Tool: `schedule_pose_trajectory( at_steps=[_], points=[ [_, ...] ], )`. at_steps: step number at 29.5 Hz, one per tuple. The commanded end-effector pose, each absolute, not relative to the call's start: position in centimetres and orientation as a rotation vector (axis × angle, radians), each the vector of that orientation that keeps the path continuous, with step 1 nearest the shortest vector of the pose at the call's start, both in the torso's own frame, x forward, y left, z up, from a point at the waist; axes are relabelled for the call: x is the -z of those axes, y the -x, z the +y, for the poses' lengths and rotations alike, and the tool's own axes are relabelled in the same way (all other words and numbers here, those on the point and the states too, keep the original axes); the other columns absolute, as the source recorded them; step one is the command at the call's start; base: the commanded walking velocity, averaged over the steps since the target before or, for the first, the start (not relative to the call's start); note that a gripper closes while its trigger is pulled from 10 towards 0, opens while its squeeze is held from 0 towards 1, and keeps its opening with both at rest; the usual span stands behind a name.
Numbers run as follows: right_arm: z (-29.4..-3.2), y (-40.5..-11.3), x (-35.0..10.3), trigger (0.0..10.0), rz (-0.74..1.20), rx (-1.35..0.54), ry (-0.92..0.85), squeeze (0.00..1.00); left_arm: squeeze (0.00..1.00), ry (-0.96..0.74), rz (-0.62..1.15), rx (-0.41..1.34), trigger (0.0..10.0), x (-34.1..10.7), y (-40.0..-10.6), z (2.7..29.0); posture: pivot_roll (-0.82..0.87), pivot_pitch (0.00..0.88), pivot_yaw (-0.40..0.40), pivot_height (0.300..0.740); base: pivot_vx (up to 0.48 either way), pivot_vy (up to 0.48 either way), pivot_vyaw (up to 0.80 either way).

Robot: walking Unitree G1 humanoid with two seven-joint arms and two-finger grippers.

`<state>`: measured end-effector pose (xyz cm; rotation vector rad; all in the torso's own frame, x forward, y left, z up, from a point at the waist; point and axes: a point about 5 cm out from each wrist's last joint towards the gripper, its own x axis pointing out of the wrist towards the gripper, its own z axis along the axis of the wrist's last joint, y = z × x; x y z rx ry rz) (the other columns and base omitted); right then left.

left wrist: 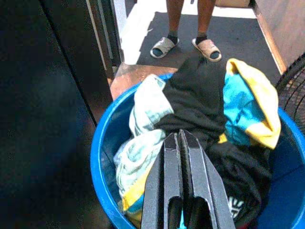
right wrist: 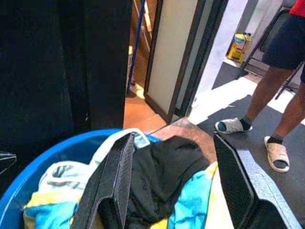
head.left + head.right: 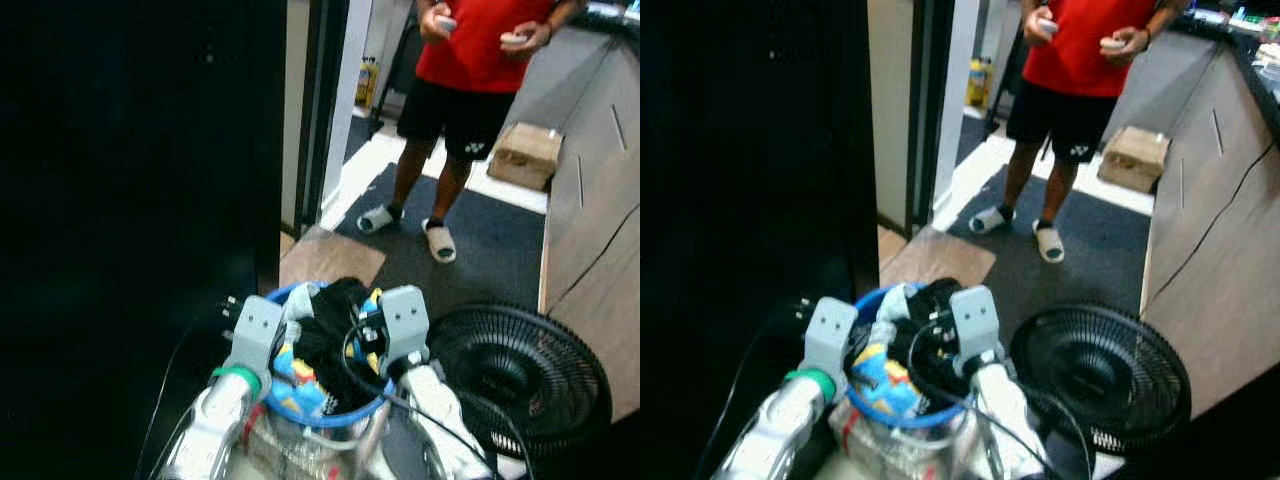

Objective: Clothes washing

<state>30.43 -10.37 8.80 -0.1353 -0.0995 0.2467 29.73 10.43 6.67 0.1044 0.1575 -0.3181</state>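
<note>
We see a round blue basket (image 1: 102, 157) low in front of us, between our two arms and just beside a black floor fan (image 3: 520, 375) on our right. It is heaped with clothes (image 1: 200, 119): a black garment (image 1: 198, 98) sits on top in the middle, a turquoise and yellow piece (image 1: 250, 107) lies against it on the side nearer the fan, and a pale, white-green cloth (image 1: 145, 112) is bunched along the opposite rim. Lower in the pile we can make out black fabric with a white print.

Our left end effector (image 1: 180, 143) reaches over the near rim with its two black fingers pressed together, nothing between them; their tips lie at the lower edge of the black garment, though we cannot tell whether they touch it. Our right end effector (image 2: 174, 176) hangs above the pile with its fingers spread wide apart, one finger (image 2: 114, 176) over the pale cloth and the other (image 2: 233, 176) past the turquoise piece, the black garment showing in the gap. It grips nothing.

Ahead, a person (image 3: 475, 60) in a red shirt, black shorts and pale slippers stands on a dark mat (image 3: 500, 235), holding a small object in each hand. A cardboard box (image 3: 525, 155) lies on the floor just behind them, beside a wooden counter (image 3: 600, 170). A dark panel (image 3: 130, 200) fills our left side, next to a doorway.
</note>
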Motion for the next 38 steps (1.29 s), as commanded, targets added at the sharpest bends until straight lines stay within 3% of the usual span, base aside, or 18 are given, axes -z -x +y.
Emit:
schedule_pose_trajectory(
  at_steps=[1, 5, 18, 30, 34, 38],
  points=[
    [-10.5, -30.3, -8.5, 10.0, -0.089, -0.241, 0.135, 0.00, 0.00, -0.104, 0.168, 0.320, 10.0, -6.4, -29.5, 10.4, 0.09, 0.017, -0.003, 0.615, 0.000, 0.000, 0.00],
    [-10.5, -30.3, -8.5, 10.0, -0.088, -0.240, 0.135, 0.00, 0.00, -0.102, 0.166, 0.320, 10.0, -6.5, -29.6, 10.4, 0.09, 0.017, -0.003, 0.605, 0.000, 0.000, 0.00],
    [-10.3, -32.9, -10.8, 10.0, -0.133, -0.262, 0.152, 0.00, 0.00, -0.003, -0.013, 0.251, 10.0, -13.7, -33.3, 10.4, 0.13, 0.081, -0.002, 0.535, 0.000, 0.000, 0.00],
    [-10.3, -33.5, -11.4, 10.0, -0.148, -0.266, 0.157, 0.00, 0.00, 0.019, -0.021, 0.238, 10.0, -14.7, -33.8, 10.4, 0.13, 0.081, -0.002, 0.490, 0.000, 0.000, 0.00],
    [-10.3, -35.3, -14.4, 10.0, -0.227, -0.254, 0.147, 0.00, 0.00, 0.084, -0.115, 0.237, 10.0, -18.8, -34.9, 10.0, 0.14, 0.091, -0.004, 0.480, 0.000, 0.000, 0.00],
    [-10.3, -35.7, -15.7, 10.0, -0.270, -0.242, 0.130, 0.00, 0.00, 0.086, -0.147, 0.268, 10.0, -19.9, -34.3, 9.3, 0.14, 0.090, 0.000, 0.480, 0.000, 0.000, 0.00]
  ],
)
